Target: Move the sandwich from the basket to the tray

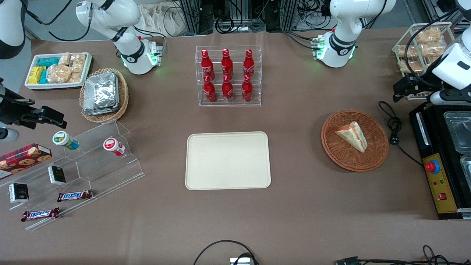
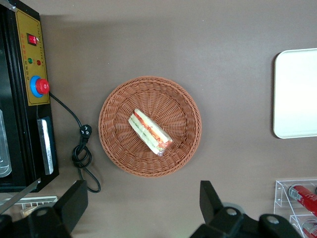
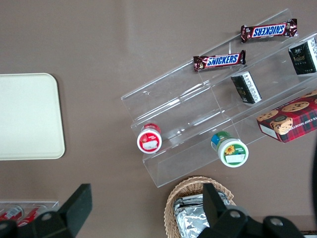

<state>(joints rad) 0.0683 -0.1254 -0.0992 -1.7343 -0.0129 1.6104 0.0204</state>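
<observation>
The sandwich (image 1: 352, 135) (image 2: 150, 132), a wrapped pale wedge with red and green filling at its edge, lies in the round reddish-brown basket (image 1: 375, 154) (image 2: 116, 144). The cream tray (image 1: 227, 161) (image 2: 297, 94) lies flat and bare at the table's middle, beside the basket toward the parked arm's end. My left gripper (image 1: 401, 88) (image 2: 143, 198) hangs high above the table, off the basket's rim, farther from the front camera and toward the working arm's end. It is open, its fingers (image 2: 74, 198) wide apart with nothing between them.
A black machine with a red button (image 1: 432, 166) and its coiled cable (image 1: 393, 129) lie close beside the basket. A clear rack of red bottles (image 1: 228, 75) stands farther back than the tray. A wire rack of snack bags (image 1: 423, 48) stands near the working arm.
</observation>
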